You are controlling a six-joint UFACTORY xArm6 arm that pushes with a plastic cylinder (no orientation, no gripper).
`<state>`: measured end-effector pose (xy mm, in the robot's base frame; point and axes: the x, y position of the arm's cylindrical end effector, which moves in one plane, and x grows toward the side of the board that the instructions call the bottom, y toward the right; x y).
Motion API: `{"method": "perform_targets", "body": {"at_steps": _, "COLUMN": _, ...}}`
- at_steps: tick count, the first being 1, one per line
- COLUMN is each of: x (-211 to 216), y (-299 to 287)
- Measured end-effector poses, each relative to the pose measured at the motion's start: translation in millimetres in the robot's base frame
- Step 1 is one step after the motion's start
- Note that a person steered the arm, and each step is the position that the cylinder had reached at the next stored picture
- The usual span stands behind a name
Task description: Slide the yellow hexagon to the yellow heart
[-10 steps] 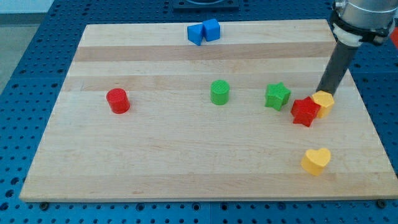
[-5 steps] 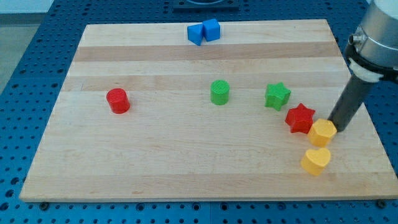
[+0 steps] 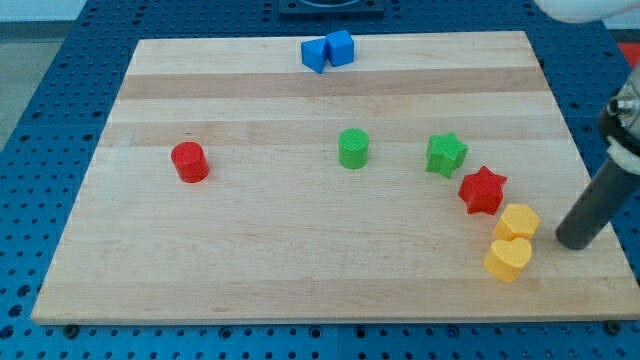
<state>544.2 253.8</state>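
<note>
On the left half of the desk [image 3: 250, 260] sits 1 red cylinder [image 3: 189, 161], well apart from everything else. At the far edge, 2 blue blocks [image 3: 328, 50] lie touching each other. Moving right along the middle, a green cylinder [image 3: 353, 148] stands alone, then a green star [image 3: 446, 154], then a red star [image 3: 483, 189] slightly nearer and further right.

Just right of and nearer than the red star is the yellow hexagon [image 3: 517, 222], and directly near-side of it lies the yellow heart [image 3: 508, 259]; the 2 yellow pieces appear to touch, or very nearly so, which suggests the task is essentially done.

My tip [image 3: 574, 243], the end effector, is a bare rod with nothing to open or close, and it holds nothing. It stands to the right of both yellow pieces, clear of them with bare wood between. The hexagon lies left and slightly far of the tip, so any last nudge would have to come from the hexagon's far side, pushing it nearer toward the heart.
</note>
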Motion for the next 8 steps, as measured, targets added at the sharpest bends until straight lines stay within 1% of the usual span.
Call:
{"method": "perform_targets", "body": {"at_steps": 1, "x": -18.4, "y": 2.2}}
{"method": "perform_targets", "body": {"at_steps": 2, "x": -36.9, "y": -9.3}}
{"method": "perform_targets", "body": {"at_steps": 5, "x": -35.6, "y": -58.3}}
{"method": "perform_targets", "body": {"at_steps": 6, "x": -28.6, "y": -63.3}}
{"method": "perform_targets", "body": {"at_steps": 8, "x": -34.4, "y": -63.3}}
